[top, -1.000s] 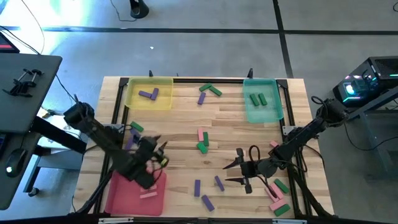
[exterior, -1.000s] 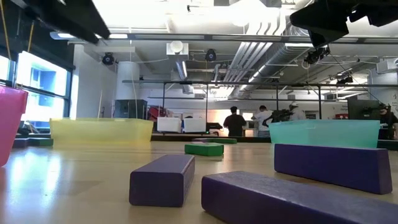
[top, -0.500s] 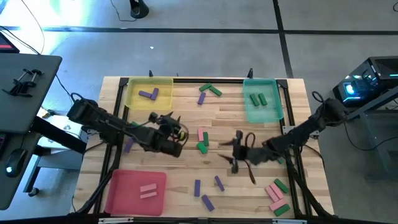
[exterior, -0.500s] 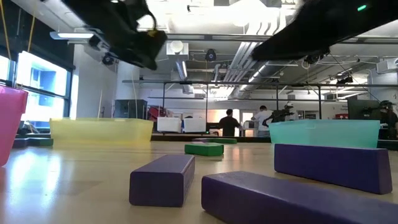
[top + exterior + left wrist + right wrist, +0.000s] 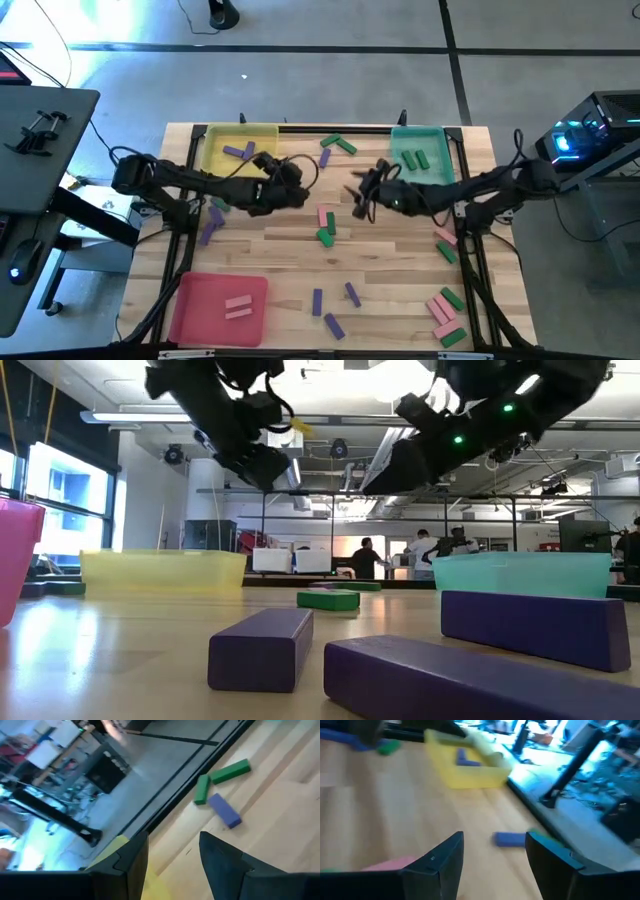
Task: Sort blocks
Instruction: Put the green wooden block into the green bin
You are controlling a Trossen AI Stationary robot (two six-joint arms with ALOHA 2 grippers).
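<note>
Small green, pink and purple blocks lie flat across the wooden table. A pink one (image 5: 325, 217) and two green ones (image 5: 325, 236) lie at its middle, and three purple ones (image 5: 333, 325) near the near edge. Purple blocks (image 5: 238, 152) lie in the yellow tray (image 5: 215, 160), green ones (image 5: 415, 160) in the teal tray (image 5: 440, 180), pink ones (image 5: 238, 306) in the red tray (image 5: 200, 315). My left gripper (image 5: 295, 190) hovers open and empty beside the yellow tray. My right gripper (image 5: 358, 198) hovers open and empty left of the teal tray. The left wrist view (image 5: 172, 855) looks at two green blocks (image 5: 230, 771) and a purple one (image 5: 225, 810).
More pink and green blocks (image 5: 445, 310) lie at the near right corner, and two purple ones (image 5: 207, 232) and a green one (image 5: 220, 205) near the left edge. The two grippers face each other over the table's middle. People stand far off in the room (image 5: 375, 558).
My left gripper has swung from above the red tray toward the far edge and the right, ending beside the yellow tray. My right gripper has moved from the near right area toward the far edge and the left, ending near the teal tray. No block has moved.
</note>
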